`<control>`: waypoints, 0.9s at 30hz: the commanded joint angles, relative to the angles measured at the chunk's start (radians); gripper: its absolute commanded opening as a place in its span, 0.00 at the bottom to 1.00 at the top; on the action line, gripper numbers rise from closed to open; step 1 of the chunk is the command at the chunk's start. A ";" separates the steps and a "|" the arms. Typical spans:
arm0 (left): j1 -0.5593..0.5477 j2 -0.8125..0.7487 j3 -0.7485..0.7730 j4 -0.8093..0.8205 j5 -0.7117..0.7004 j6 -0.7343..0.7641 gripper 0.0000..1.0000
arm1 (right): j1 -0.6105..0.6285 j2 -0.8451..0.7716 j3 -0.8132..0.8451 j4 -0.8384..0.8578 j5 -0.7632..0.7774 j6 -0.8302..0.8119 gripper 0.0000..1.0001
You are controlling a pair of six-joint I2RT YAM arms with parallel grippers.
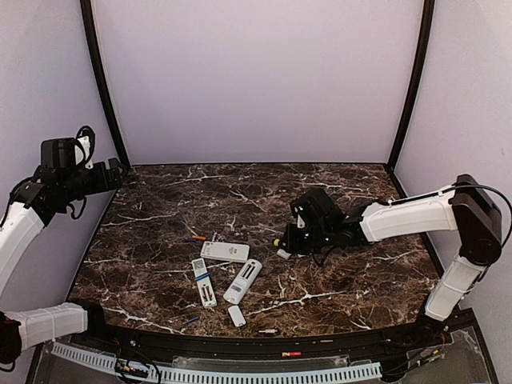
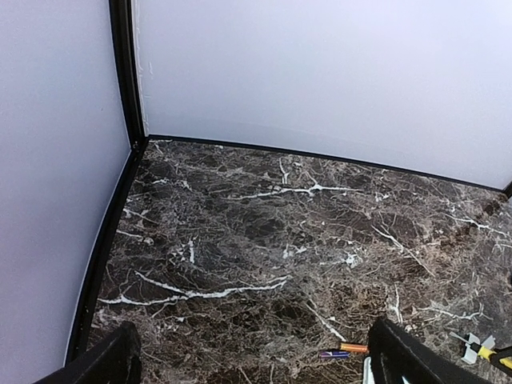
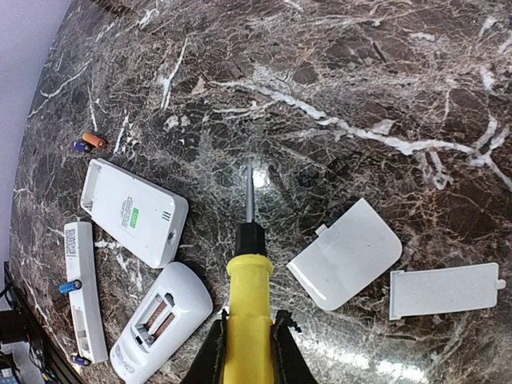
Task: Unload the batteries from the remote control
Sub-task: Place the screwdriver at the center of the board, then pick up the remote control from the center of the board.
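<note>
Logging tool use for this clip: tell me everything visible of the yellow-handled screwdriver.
The screwdriver has a glossy yellow handle, seemingly plastic, a black collar and a thin grey metal shaft. The right claw grips the handle between both fingers, with the shaft pointing straight out ahead of it over the dark marble table. The shaft runs between a white remote on one side and a loose white cover on the other, touching neither. Whether the tip touches the marble cannot be told.
</note>
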 commanded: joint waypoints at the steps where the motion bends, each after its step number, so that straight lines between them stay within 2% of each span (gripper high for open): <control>1: 0.006 0.010 -0.029 0.019 -0.034 0.034 0.98 | 0.007 0.064 -0.002 0.079 -0.028 0.031 0.00; 3: 0.006 0.012 -0.032 0.018 -0.040 0.038 0.98 | 0.006 0.084 0.001 0.085 -0.060 0.036 0.06; 8: 0.006 0.009 -0.044 0.023 -0.070 0.054 0.98 | 0.006 0.096 0.003 0.084 -0.069 0.034 0.37; 12: 0.006 0.004 -0.053 0.024 -0.079 0.059 0.98 | 0.007 0.095 0.016 0.057 -0.066 0.006 0.55; 21: 0.007 0.012 -0.054 0.028 -0.039 0.051 0.99 | -0.004 0.038 0.076 -0.059 0.038 -0.065 0.76; 25: 0.029 0.044 -0.024 0.027 0.035 0.009 0.99 | -0.051 -0.019 0.094 -0.169 0.110 -0.107 0.84; 27: 0.038 0.072 0.008 0.023 0.120 -0.017 0.99 | -0.092 -0.053 0.081 -0.206 0.130 -0.122 0.87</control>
